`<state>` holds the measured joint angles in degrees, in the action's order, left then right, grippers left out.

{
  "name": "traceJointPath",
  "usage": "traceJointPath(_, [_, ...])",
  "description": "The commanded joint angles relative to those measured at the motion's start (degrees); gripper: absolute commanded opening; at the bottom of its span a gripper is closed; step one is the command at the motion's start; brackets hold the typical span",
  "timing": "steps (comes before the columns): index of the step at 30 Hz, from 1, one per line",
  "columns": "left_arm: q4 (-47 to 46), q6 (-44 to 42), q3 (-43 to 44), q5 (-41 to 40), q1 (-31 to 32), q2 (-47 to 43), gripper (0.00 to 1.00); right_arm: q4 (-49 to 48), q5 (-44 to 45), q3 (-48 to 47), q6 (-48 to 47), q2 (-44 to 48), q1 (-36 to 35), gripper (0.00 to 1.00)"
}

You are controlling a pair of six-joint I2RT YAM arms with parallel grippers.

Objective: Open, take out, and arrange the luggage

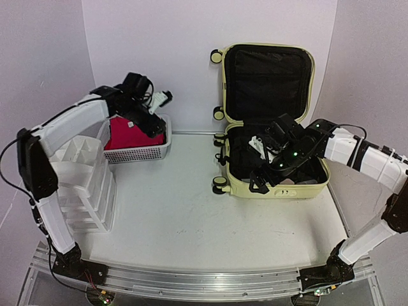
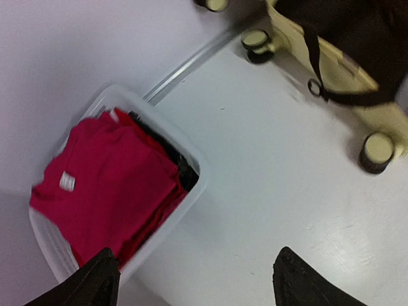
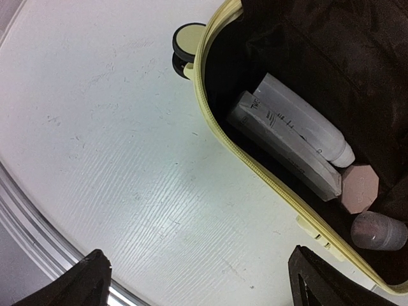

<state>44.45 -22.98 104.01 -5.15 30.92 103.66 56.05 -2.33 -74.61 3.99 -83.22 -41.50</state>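
Right hand (image 3: 197, 280) spread above the open pale yellow hard-shell luggage (image 3: 312, 229); best lowered squarely over the flat grey plastic tube (image 3: 284, 150); left hand (image 2: 194, 277) spread above the white mesh basket (image 2: 191, 191).

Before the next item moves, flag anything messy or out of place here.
Two things. The red shirt sits askew in the white basket, one edge apparently spilling over its rim. A black strap hangs out over the suitcase wall.

Pale yellow luggage (image 1: 271, 185), open, lid upright.
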Motion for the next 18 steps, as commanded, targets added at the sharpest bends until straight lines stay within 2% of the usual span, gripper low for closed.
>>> traceJointPath(1, [21.6, 36.2, 3.5, -6.2, -4.7, -10.8, 0.83, -2.3, -0.8, 1.3, 2.4, 1.2, -0.1, 0.98])
traceJointPath(3, [29.1, 42.2, 2.6, -6.5, -7.6, -12.6, 0.78, -2.6, -0.6, 1.4, 4.8, 1.2, -0.1, 0.98])
traceJointPath(6, [32.8, 46.0, -1.0, -5.9, -8.9, -16.8, 0.73, -2.6, -0.5, 0.8, 8.7, 0.5, -0.1, 0.98])
traceJointPath(9, [34.9, 47.3, -4.8, -6.5, -9.4, -19.9, 0.67, -2.6, -0.8, 0.7, 10.4, 0.4, 0.0, 0.98])
traceJointPath(14, [37.5, 46.2, -9.8, -4.0, -10.1, -18.3, 0.54, -3.6, -1.6, 1.4, 11.4, 1.6, -0.1, 0.98])
traceJointPath(18, [38.1, 46.7, -13.6, -6.5, -10.1, -18.7, 0.52, -3.9, -7.5, 0.8, 10.9, 0.7, -0.1, 0.98])
